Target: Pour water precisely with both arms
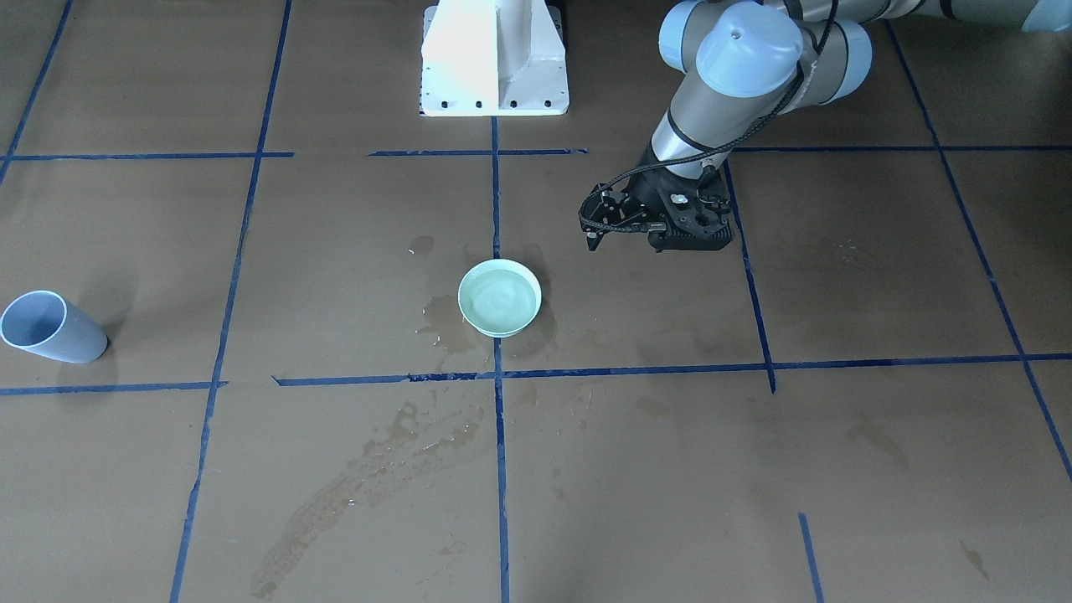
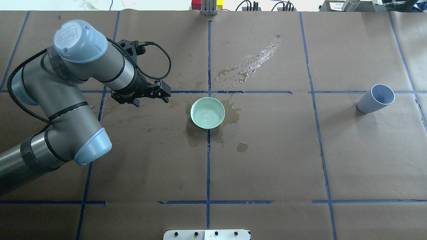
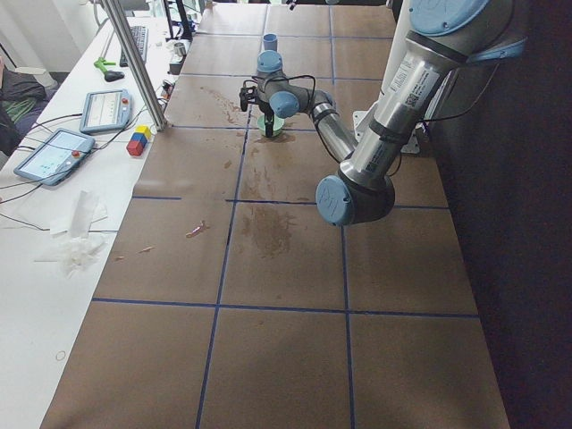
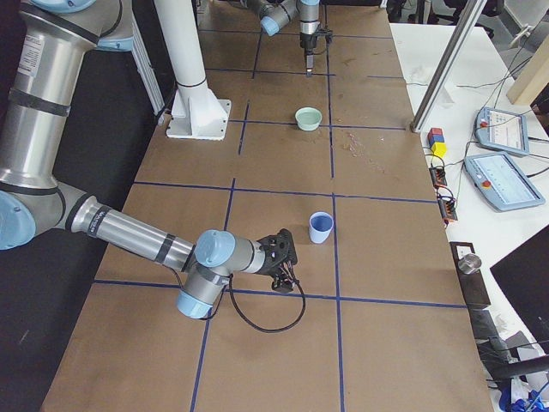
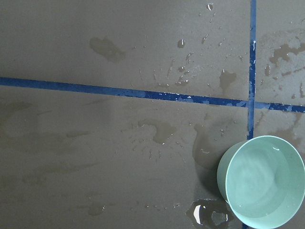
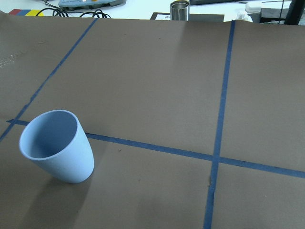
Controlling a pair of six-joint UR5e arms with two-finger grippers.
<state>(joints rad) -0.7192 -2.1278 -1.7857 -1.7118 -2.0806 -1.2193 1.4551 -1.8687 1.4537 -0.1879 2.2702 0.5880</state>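
one empty left end effector [image 1: 593, 235] hangs near bowl [image 1: 494, 328], wide open

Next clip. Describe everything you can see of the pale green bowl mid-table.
The pale green round bowl, smooth and matte like plastic, stands upright on the brown paper table cover, over a blue tape line. It holds clear water with a faint shimmer. Dark wet blotches surround its base. Nothing grips it; the left gripper hangs apart beside it.
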